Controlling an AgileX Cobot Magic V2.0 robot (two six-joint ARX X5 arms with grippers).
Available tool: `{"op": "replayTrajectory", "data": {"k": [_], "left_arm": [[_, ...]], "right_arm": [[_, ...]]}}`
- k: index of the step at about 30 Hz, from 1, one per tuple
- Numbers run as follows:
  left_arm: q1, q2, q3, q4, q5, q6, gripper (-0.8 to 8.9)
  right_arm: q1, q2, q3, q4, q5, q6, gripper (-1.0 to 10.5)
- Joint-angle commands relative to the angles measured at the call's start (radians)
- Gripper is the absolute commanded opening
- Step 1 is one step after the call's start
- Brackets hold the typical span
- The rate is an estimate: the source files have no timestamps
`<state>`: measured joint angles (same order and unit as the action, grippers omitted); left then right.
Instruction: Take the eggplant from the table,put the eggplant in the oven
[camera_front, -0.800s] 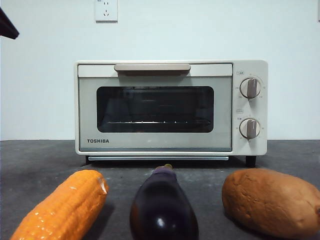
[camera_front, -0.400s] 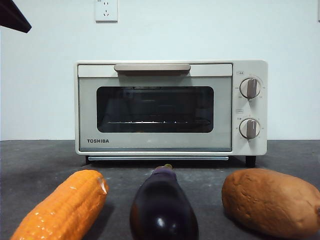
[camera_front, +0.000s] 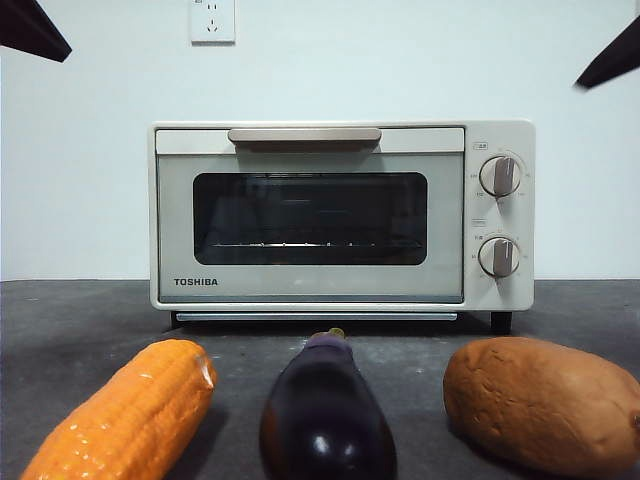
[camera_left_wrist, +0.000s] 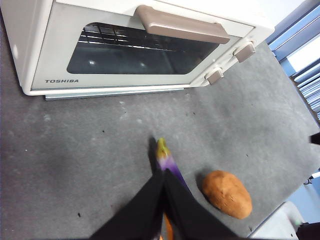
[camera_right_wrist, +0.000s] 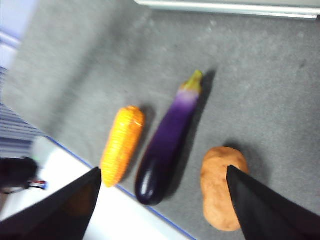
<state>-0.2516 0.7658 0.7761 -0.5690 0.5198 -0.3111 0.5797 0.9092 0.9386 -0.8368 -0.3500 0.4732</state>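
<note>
Behind everything, a plain white wall with a socket (camera_front: 212, 20) high up; below it, the dark grey table (camera_front: 80, 320) spanning the full width. Centred at the back of the table, the cream oven (camera_front: 340, 215), door shut, beige bar handle (camera_front: 304, 135) across the top, two round knobs (camera_front: 499, 176) stacked at one side, wire rack visible through the dark glass. Near the front edge, three items in a row, apart from one another: orange corn cob (camera_front: 125, 415), glossy purple eggplant (camera_front: 326, 415) in the middle with its stem tip toward the oven, brown potato (camera_front: 545, 400). Eggplant lying flat on the table, well short of the oven, untouched. Left tool (camera_left_wrist: 164, 175) raised above the table, jaws pressed together with nothing between them, eggplant tip (camera_left_wrist: 165, 155) showing just past them, potato (camera_left_wrist: 227, 194) off to one side. Right tool (camera_right_wrist: 162, 187) also high above the row, jaws wide apart and empty, with corn (camera_right_wrist: 121, 145), eggplant (camera_right_wrist: 167, 145) and potato (camera_right_wrist: 222, 187) all seen between them far below. From the front, only two black tips at the top corners (camera_front: 30, 30) (camera_front: 610, 55).
</note>
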Motion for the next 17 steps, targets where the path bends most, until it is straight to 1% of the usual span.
{"op": "replayTrajectory", "data": {"k": [1,3,5,10,14,17], "left_arm": [[-0.004,0.005,0.018,0.009,0.0,0.014,0.06],[-0.004,0.005,0.018,0.009,0.0,0.015,0.06],[-0.004,0.005,0.018,0.009,0.0,0.016,0.06],[-0.004,0.005,0.018,0.009,0.0,0.025,0.06],[-0.004,0.005,0.018,0.008,0.0,0.043,0.06],[-0.004,0.005,0.018,0.008,0.0,0.058,0.06]], "right_arm": [[0.115,0.086,0.011,0.042,0.092,0.07,4.0],[0.185,0.154,0.013,0.07,0.146,0.097,4.0],[0.238,0.223,0.018,0.089,0.181,0.122,4.0],[0.344,0.455,0.052,0.15,0.245,0.183,4.0],[0.384,0.668,0.119,0.18,0.294,0.198,4.0],[0.388,0.786,0.158,0.209,0.299,0.208,4.0]]}}
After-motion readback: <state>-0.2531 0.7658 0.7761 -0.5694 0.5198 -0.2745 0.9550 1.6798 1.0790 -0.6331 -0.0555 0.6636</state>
